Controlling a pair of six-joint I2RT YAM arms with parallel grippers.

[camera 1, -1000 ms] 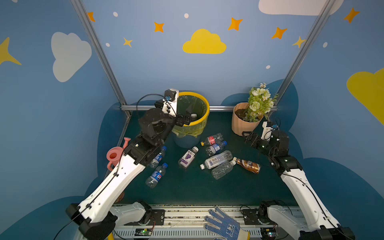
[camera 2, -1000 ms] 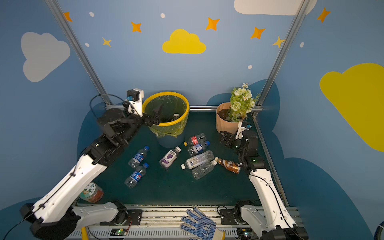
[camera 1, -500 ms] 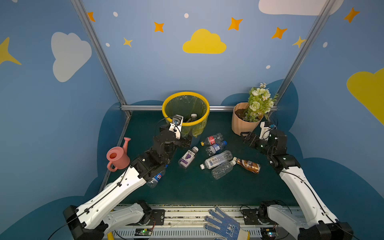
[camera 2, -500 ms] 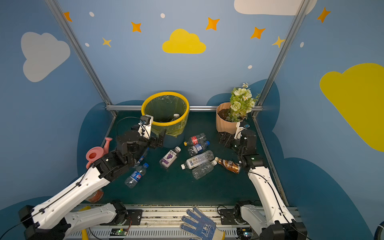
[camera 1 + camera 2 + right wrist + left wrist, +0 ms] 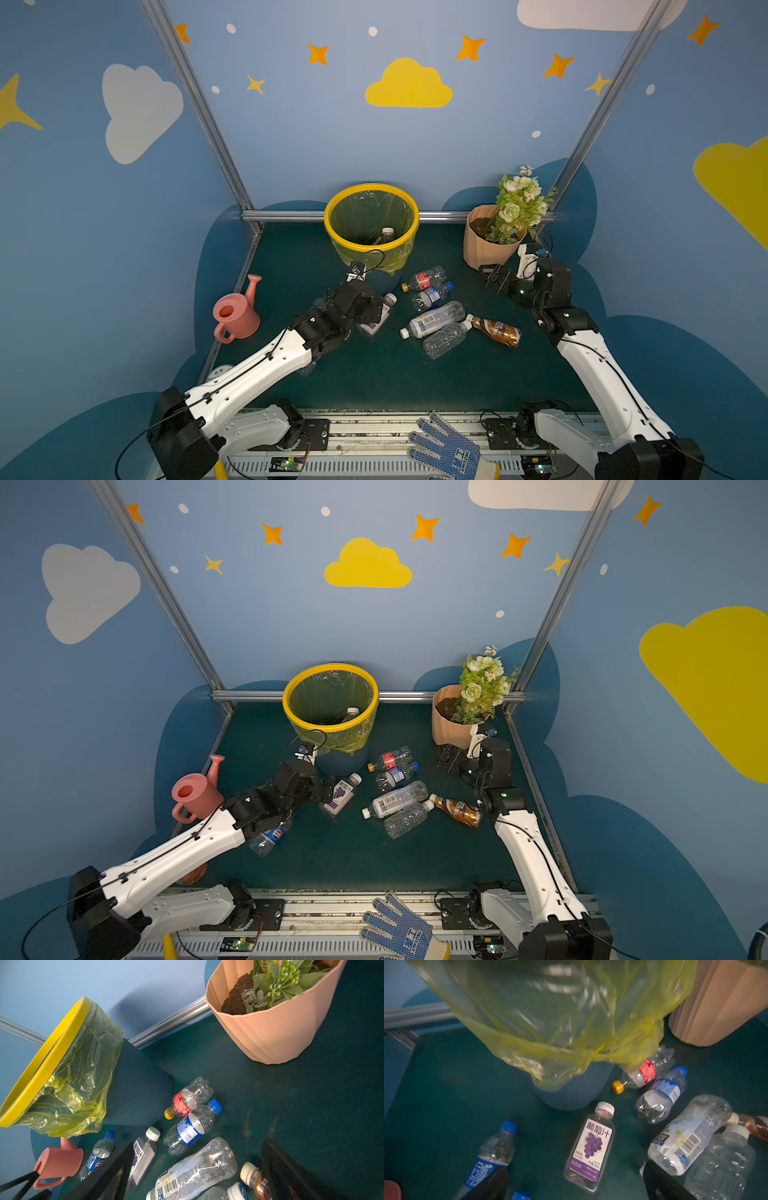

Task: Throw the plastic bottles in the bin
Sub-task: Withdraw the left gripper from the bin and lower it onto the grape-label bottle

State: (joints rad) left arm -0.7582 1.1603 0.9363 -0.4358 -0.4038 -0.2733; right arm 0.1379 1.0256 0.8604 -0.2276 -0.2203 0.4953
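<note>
The bin (image 5: pixel 371 188) (image 5: pixel 330 668), grey-blue with a yellow rim and yellow liner, stands at the back; a white-capped bottle (image 5: pixel 386 235) lies inside. Several plastic bottles lie on the green mat in front of it: a grape-juice bottle (image 5: pixel 376 322) (image 5: pixel 589 1147), a red-labelled one (image 5: pixel 424 279), a blue-capped one (image 5: pixel 432 296), a large white-labelled one (image 5: pixel 434 319) and a brown one (image 5: pixel 496 330). My left gripper (image 5: pixel 374 307) (image 5: pixel 574 1184) hovers open just over the grape-juice bottle. My right gripper (image 5: pixel 492 274) (image 5: pixel 195 1169) hangs open and empty beside the flower pot, above the bottles.
A pink watering can (image 5: pixel 235 311) stands at the left edge. The peach flower pot (image 5: pixel 484 249) with flowers sits back right. A Pepsi bottle (image 5: pixel 268 839) lies under my left arm. A blue knitted glove (image 5: pixel 449 446) rests on the front rail.
My left arm has swung down from the bin's rim to low over the grape-juice bottle, staying open. The right arm has barely moved.
</note>
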